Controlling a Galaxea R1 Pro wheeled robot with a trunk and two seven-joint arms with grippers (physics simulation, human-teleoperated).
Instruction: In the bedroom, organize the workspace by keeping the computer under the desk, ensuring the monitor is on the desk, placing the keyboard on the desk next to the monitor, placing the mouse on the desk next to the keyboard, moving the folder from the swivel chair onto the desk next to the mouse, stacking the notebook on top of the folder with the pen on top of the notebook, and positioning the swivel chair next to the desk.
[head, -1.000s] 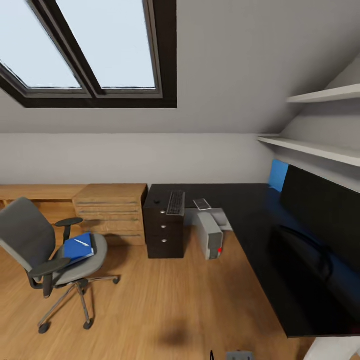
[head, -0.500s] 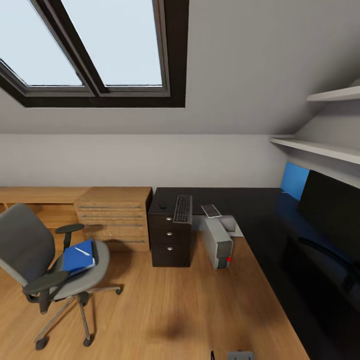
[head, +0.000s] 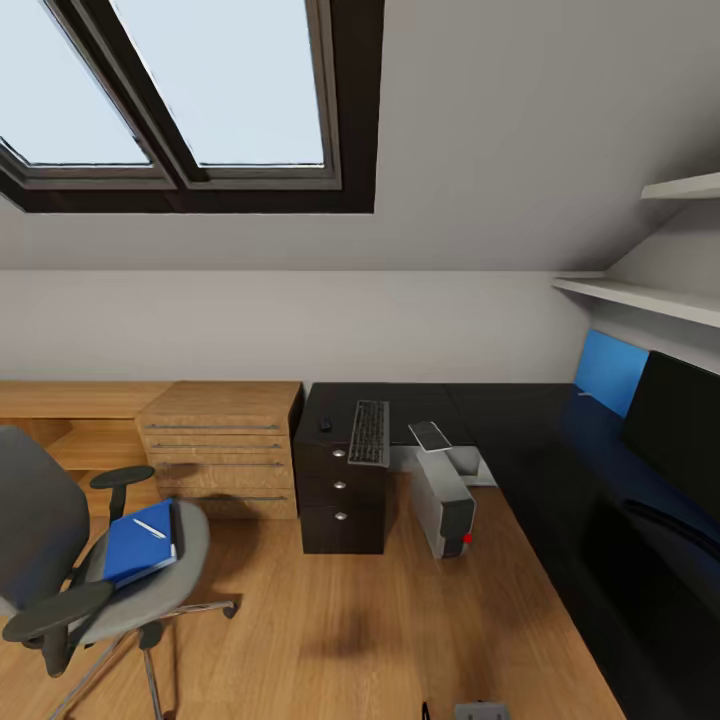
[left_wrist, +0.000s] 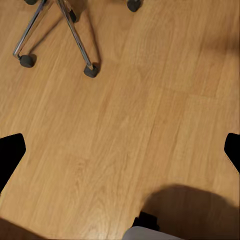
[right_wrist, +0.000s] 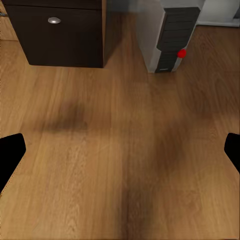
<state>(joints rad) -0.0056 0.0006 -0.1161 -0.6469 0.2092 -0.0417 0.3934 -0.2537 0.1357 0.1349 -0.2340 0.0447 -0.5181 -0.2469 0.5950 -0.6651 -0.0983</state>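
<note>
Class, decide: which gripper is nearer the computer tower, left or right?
Right. The right gripper faces floor just before the computer tower; the left gripper hangs over floor by the chair's castors.

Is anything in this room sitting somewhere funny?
Yes. The blue folder with a pen on it lies on the chair's seat, not the desk. The keyboard hangs over the desk's front edge.

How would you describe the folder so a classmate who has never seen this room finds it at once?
Start at the skylight and look down to the swivel chair on the wood floor. The folder lies flat on its grey seat, with a thin white pen resting on top. It is the chair's sole bright blue item.
</note>
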